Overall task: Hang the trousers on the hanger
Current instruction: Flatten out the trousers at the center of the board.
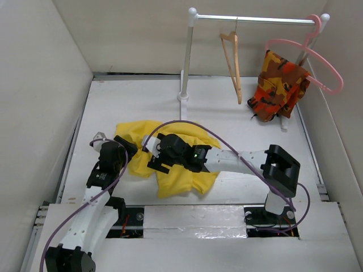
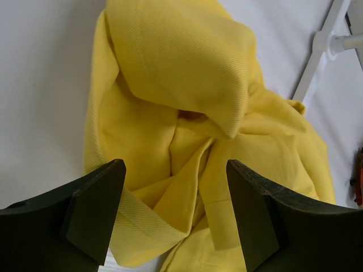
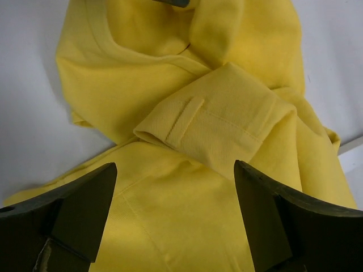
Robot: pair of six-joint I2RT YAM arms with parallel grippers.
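Observation:
The yellow trousers (image 1: 177, 173) lie crumpled on the white table between both arms. The tan wooden hanger (image 1: 232, 65) hangs by its hook from the rail at the back, empty. My left gripper (image 1: 126, 148) is open at the trousers' left edge; in the left wrist view (image 2: 176, 212) its jaws straddle folded yellow cloth (image 2: 181, 85). My right gripper (image 1: 154, 154) is open over the trousers' middle; in the right wrist view (image 3: 176, 215) its jaws stand wide above flat cloth below the waistband with a belt loop (image 3: 184, 119).
A white clothes rack (image 1: 187, 56) stands at the back. A pink plastic hanger (image 1: 317, 56) holds an orange camouflage garment (image 1: 279, 85) at its right end. White walls enclose the table on three sides.

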